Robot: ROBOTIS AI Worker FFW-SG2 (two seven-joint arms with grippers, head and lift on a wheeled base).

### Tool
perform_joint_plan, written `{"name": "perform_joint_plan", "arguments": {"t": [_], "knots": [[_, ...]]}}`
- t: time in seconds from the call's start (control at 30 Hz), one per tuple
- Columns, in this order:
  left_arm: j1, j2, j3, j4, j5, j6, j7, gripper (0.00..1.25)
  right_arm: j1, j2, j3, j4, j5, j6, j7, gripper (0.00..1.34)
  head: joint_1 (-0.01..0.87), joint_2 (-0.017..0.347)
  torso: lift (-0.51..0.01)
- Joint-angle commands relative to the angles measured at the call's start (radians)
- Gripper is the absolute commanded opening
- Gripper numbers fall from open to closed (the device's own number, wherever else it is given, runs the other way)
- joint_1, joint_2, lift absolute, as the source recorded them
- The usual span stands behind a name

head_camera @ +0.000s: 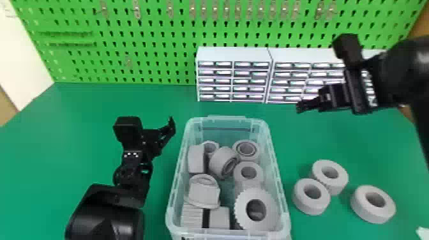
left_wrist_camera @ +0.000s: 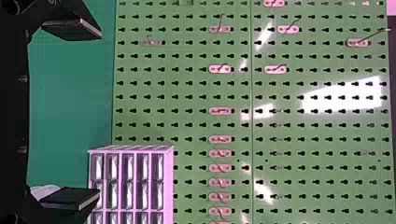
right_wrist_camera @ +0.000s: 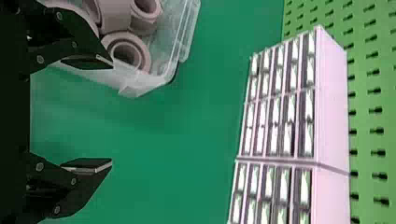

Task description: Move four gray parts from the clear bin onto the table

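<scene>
One clear bin (head_camera: 175, 178) holds at least eight gray parts (head_camera: 196, 159); three more lie right of it; at least two drawer cabinets (head_camera: 234, 55) stand behind it.

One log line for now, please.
left fingers open, left of bin | right fingers open, over table | three gray parts on table right of bin, one short of four | more parts in bin

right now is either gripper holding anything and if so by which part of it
Nothing is held: the left gripper and the right gripper both stand open, with nothing between their fingers.
</scene>
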Motion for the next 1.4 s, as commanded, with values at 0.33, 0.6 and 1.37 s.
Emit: {"name": "perform_joint_plan", "arguments": {"t": [0.33,0.6,1.37], "knots": [[0.0,0.0,-0.003,0.001,-0.001,0.02,0.0,1.15,-0.05,0.062,0.168,0.041,-0.066,0.001,0.0,0.8,0.693,0.072,-0.052],[0.0,0.0,-0.003,0.001,-0.003,0.02,0.0,1.15,-0.057,0.052,0.246,0.047,-0.144,0.001,0.0,0.8,0.693,0.072,-0.052],[0.008,0.0,0.007,-0.001,-0.006,0.02,0.0,1.15,-0.082,-0.049,0.489,0.04,-0.406,0.001,0.0,0.81,0.693,0.072,-0.052]]}}
